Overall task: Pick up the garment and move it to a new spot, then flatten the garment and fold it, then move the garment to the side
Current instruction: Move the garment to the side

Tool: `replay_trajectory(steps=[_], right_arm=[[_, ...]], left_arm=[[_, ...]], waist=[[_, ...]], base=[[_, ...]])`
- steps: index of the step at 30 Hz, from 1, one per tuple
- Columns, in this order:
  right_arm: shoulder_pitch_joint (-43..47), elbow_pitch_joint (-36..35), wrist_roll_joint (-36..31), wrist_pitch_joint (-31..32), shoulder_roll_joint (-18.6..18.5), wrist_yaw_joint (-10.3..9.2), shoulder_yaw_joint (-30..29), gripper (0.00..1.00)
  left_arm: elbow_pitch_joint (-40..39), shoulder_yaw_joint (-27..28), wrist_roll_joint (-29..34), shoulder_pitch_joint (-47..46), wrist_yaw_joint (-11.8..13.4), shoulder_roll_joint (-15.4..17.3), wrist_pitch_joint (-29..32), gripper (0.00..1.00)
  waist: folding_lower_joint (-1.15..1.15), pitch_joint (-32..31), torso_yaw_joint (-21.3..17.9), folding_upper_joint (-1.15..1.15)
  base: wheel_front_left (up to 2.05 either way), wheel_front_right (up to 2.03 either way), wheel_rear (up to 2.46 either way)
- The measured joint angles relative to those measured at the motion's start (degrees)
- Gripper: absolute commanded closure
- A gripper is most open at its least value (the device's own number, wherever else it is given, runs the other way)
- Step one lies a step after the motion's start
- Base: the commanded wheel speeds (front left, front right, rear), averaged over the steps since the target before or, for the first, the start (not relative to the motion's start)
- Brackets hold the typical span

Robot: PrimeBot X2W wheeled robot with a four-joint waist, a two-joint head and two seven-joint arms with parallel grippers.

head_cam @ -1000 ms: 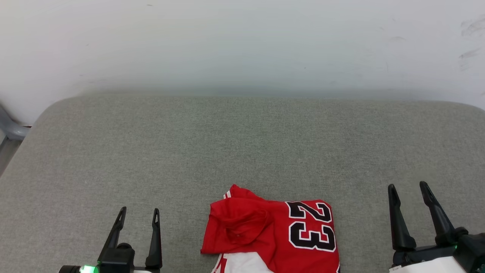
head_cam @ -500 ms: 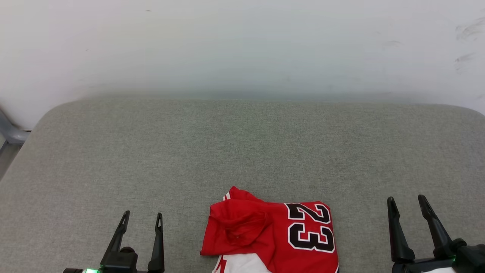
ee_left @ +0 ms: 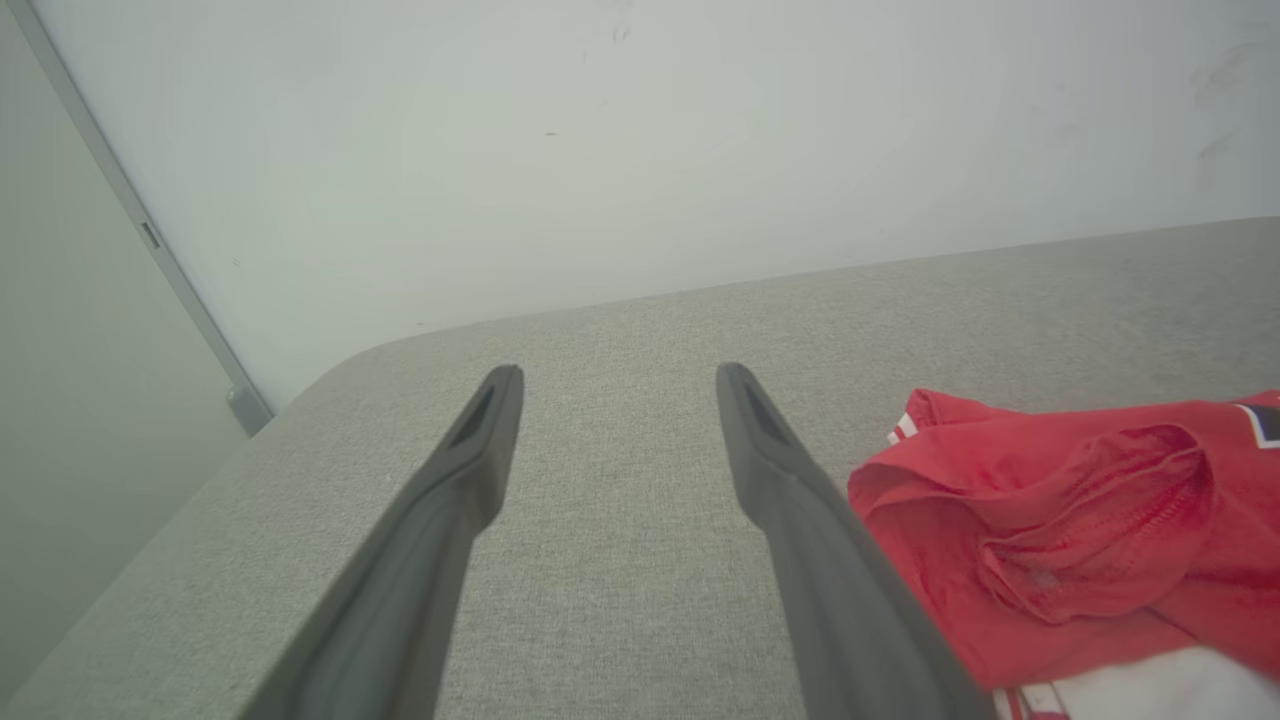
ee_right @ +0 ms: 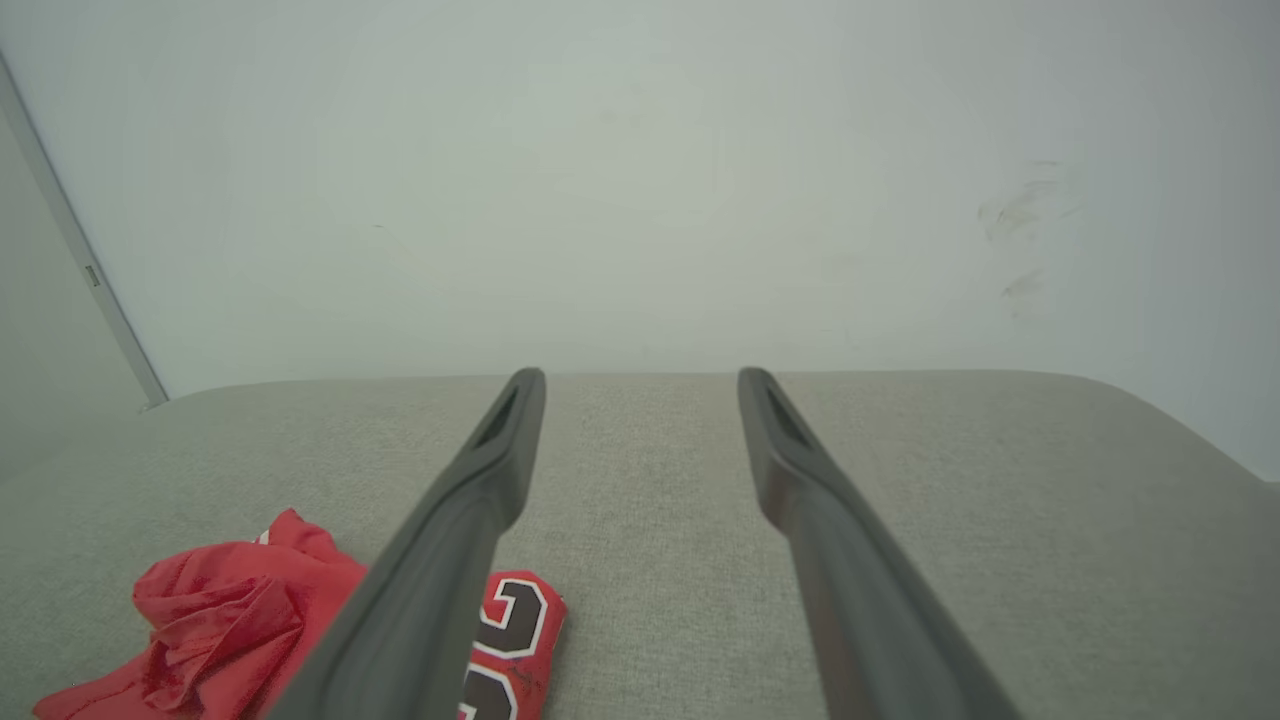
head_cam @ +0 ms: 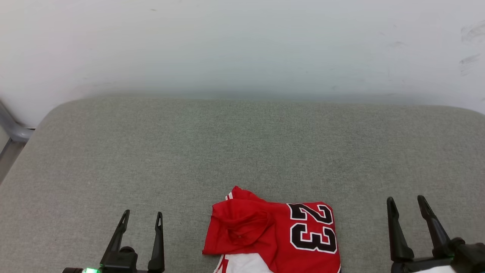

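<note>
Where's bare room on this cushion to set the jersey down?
Widest: the grey cushion beyond the jersey, up to the wall. Narrower strips lie between the left pincer and jersey, and between jersey and right pincer. Crowded at the near middle.

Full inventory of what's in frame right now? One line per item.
garment: 1, red jersey with a white panel and a black "23", lying crumpled at the near middle of the surface, between the two grippers and touching neither
padded surface: 1, grey woven fabric with rounded far corners, under everything
wall: 1, white, behind the surface
scuff marks: a few, dark grey, on the wall at the far right
metal bar: 1, grey, slanting at the far left edge
left gripper: 1, black, lower left, jaws open, holding nothing
right gripper: 1, black, lower right, jaws open, holding nothing
</note>
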Motion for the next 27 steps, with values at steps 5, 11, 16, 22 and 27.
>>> replay_trajectory(steps=[5, 11, 16, 22, 27], right_arm=[[-3.50, 0.46, -0.58, 0.01, -0.44, 0.00, 0.60, 0.00], [-12.00, 0.03, 2.35, 6.62, -6.61, 0.00, 2.70, 0.00], [-17.96, -0.48, 7.39, 18.81, -11.57, 0.00, 9.04, 0.00], [-22.42, 0.64, 16.26, 35.53, -18.59, 0.00, 16.90, 0.00], [-24.07, 2.14, 21.70, 46.56, -22.95, 0.00, 21.68, 0.00]], left_arm=[[-0.13, 0.01, -0.24, -0.05, 0.08, -0.07, 0.00, 0.00], [-0.41, 0.18, -0.33, -0.22, 0.27, -0.02, 0.00, 0.00], [-0.63, 0.38, -0.40, -0.23, 0.55, 0.04, 0.00, 0.00], [-0.85, 0.38, -0.40, -0.78, 0.59, -0.01, 0.00, 0.00], [-0.98, 0.36, -0.40, -1.74, 0.70, -0.11, 0.00, 0.00]], waist=[[0.00, 0.21, 0.22, 0.00], [0.00, 0.72, 0.66, 0.00], [0.00, 1.30, 0.82, 0.00], [0.01, 2.62, 1.16, 0.00], [0.01, 3.84, 1.48, 0.00]], base=[[0.00, 0.00, 0.00], [0.00, 0.00, 0.00], [0.00, 0.00, 0.00], [0.00, 0.00, 0.00], [0.00, 0.00, 0.00]])
